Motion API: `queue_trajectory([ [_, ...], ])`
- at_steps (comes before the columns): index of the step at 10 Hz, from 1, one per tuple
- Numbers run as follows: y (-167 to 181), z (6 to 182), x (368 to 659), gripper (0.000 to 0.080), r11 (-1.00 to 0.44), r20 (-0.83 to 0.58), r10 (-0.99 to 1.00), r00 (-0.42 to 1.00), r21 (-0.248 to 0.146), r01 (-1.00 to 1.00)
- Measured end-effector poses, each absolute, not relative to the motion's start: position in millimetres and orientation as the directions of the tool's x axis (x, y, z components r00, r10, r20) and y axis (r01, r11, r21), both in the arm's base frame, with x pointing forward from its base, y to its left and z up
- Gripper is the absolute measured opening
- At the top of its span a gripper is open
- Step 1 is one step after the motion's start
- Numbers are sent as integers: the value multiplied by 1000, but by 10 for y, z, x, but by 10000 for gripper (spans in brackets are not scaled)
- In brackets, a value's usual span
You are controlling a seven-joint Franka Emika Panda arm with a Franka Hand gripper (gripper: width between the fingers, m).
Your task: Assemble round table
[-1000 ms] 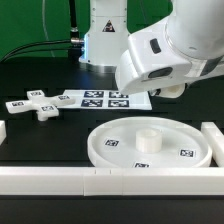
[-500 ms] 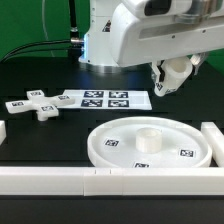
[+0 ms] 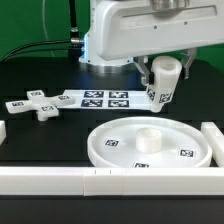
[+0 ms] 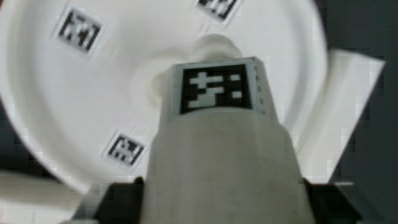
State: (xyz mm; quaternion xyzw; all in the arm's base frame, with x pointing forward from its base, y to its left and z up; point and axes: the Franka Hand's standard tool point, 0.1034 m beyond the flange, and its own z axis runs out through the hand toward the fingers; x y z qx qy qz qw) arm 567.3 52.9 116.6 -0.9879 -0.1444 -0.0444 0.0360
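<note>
The large rimmed round disc (image 3: 150, 147) lies on the black table at the front, with a short raised hub (image 3: 148, 140) in its middle. My gripper (image 3: 163, 84) is shut on the cylinder leg (image 3: 163, 82) and holds it upright above the disc's far edge. In the wrist view the tagged leg (image 4: 217, 140) fills the middle, pointing down toward the disc (image 4: 107, 70). The cross-shaped four-arm piece (image 3: 37, 105) lies at the exterior view's left, apart from the rest.
The marker board (image 3: 100, 98) lies flat behind the disc. White rectangular border blocks run along the front (image 3: 90, 179) and stand at the exterior view's right (image 3: 214, 140) and left (image 3: 3, 131). The robot base (image 3: 100, 40) stands at the back.
The arm has swung round and risen a little. The leg in the gripper has turned from tilted to upright.
</note>
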Motion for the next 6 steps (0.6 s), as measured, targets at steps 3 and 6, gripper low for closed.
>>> queue_trajectory([
  [3, 445, 1141, 5728, 409, -954, 243, 289, 926, -4, 298],
  [6, 355, 1121, 5813, 409, -930, 297, 361, 884, 48, 364],
])
